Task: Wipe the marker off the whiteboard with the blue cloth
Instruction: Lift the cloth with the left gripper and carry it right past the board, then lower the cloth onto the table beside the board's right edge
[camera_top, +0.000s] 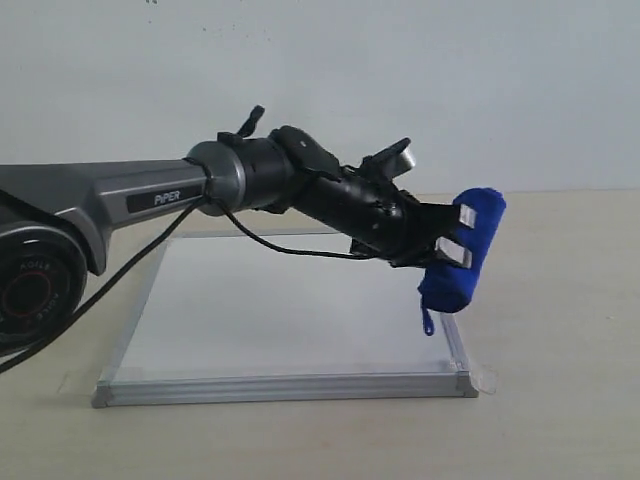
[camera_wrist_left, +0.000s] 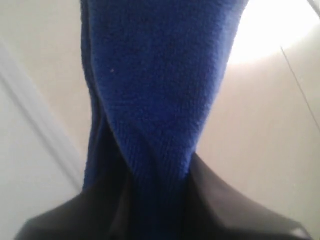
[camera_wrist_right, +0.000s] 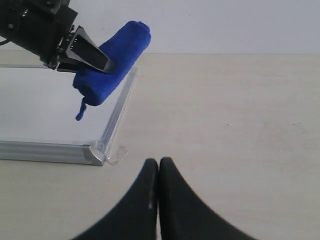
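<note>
My left gripper (camera_top: 458, 235) is shut on the blue cloth (camera_top: 462, 252), a royal-blue roll held tilted above the right edge of the whiteboard (camera_top: 250, 320). Its small dark loop hangs down just over the board's surface. The cloth (camera_wrist_left: 155, 85) fills the left wrist view between the dark fingers. From the right wrist view I see the cloth (camera_wrist_right: 112, 62) and the left gripper (camera_wrist_right: 85, 52) over the whiteboard (camera_wrist_right: 45, 107). No red marker line shows on the board's visible surface. My right gripper (camera_wrist_right: 159, 165) is shut and empty, over the table beside the board's near corner.
The board lies flat on a beige table (camera_top: 560, 400), with clear tape (camera_wrist_right: 116, 154) at its corner. A pale wall stands behind. A black cable (camera_top: 290, 247) hangs under the left arm over the board.
</note>
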